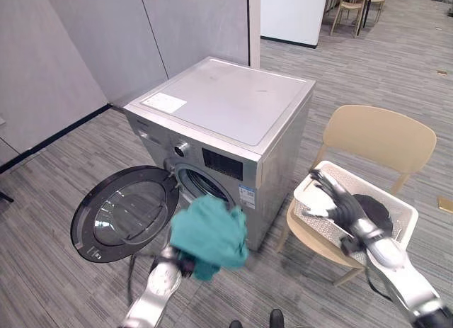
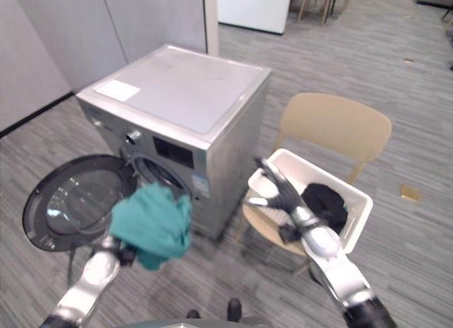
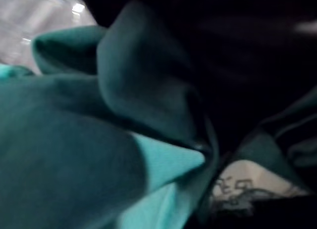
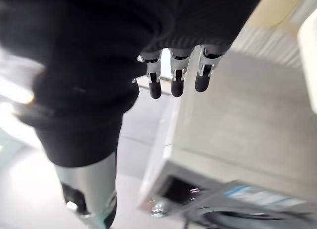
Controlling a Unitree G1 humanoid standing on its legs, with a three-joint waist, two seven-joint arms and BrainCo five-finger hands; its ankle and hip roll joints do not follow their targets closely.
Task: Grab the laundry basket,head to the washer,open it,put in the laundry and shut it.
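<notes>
While door gapes, garment (image 1: 210,236) hides left robot hand.

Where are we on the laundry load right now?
Done: washer door is open, and the basket sits on the chair. In hand: the left hand carries the teal garment just outside the drum opening. Left: load it and the dark item, then shut the door. Right hand is open.
</notes>
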